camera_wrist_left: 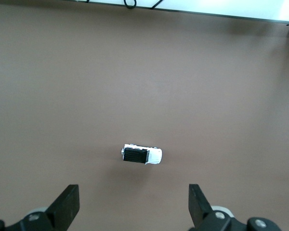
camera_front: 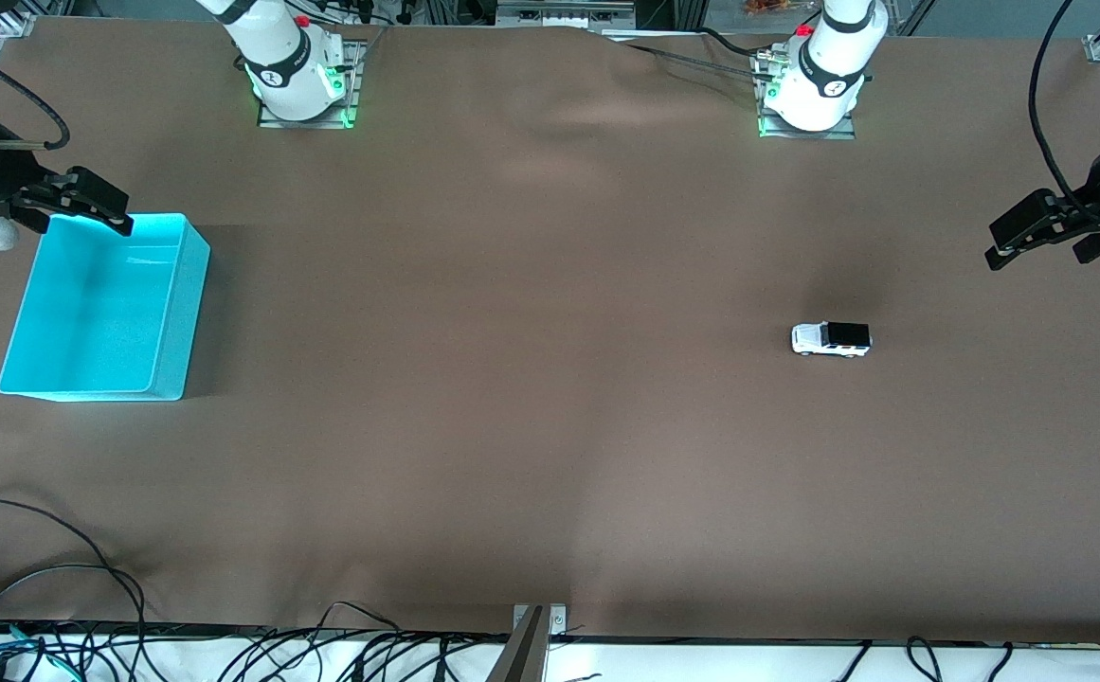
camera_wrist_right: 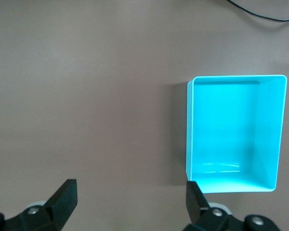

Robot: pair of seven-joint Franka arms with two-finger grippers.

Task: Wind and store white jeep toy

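The white jeep toy [camera_front: 831,338], white with a black roof, stands on the brown table toward the left arm's end. It also shows in the left wrist view [camera_wrist_left: 141,154]. My left gripper [camera_front: 1037,248] hangs open and empty in the air over that end of the table, apart from the jeep; its own view shows it open [camera_wrist_left: 134,202]. The cyan bin [camera_front: 180,313] is empty and stands at the right arm's end; it also shows in the right wrist view [camera_wrist_right: 189,134]. My right gripper [camera_front: 76,220] is open and empty over the bin's rim [camera_wrist_right: 131,197].
The brown table cover [camera_front: 512,398] lies bare between the jeep and the bin. Loose black cables [camera_front: 47,606] lie along the table edge nearest the front camera, with a metal bracket [camera_front: 532,649] at its middle. The arm bases [camera_front: 301,80] [camera_front: 810,90] stand along the farthest edge.
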